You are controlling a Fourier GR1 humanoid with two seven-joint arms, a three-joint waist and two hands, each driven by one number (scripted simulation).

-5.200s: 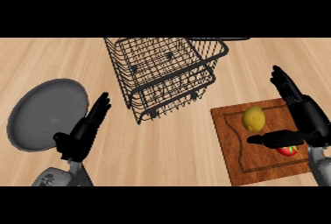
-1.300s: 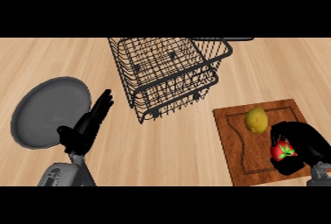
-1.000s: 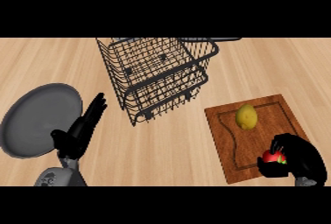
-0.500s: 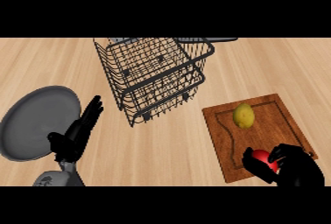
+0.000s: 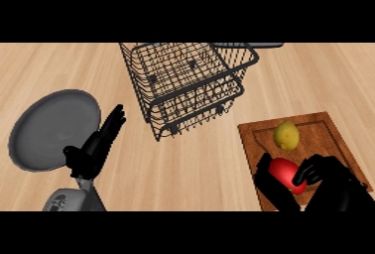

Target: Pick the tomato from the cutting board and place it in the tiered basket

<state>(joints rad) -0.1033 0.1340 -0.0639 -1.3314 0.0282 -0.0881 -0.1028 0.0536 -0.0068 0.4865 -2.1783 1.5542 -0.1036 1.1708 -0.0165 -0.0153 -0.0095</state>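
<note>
A kitchen is showing here: a pale wood-grain counter top point(image 5: 66, 69) is carrying a brown wooden cutting board point(image 5: 330, 134) with a yellow lemon point(image 5: 286, 135), a black wire tiered basket point(image 5: 187, 84) and a round grey plate point(image 5: 51, 130).

Even bright light, soft shadows, no glare.

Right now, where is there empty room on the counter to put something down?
Bare wood lies between the grey plate and the wire basket, and between the basket and the cutting board. The board is crowded: a lemon, plus the right hand curled round the tomato.
</note>
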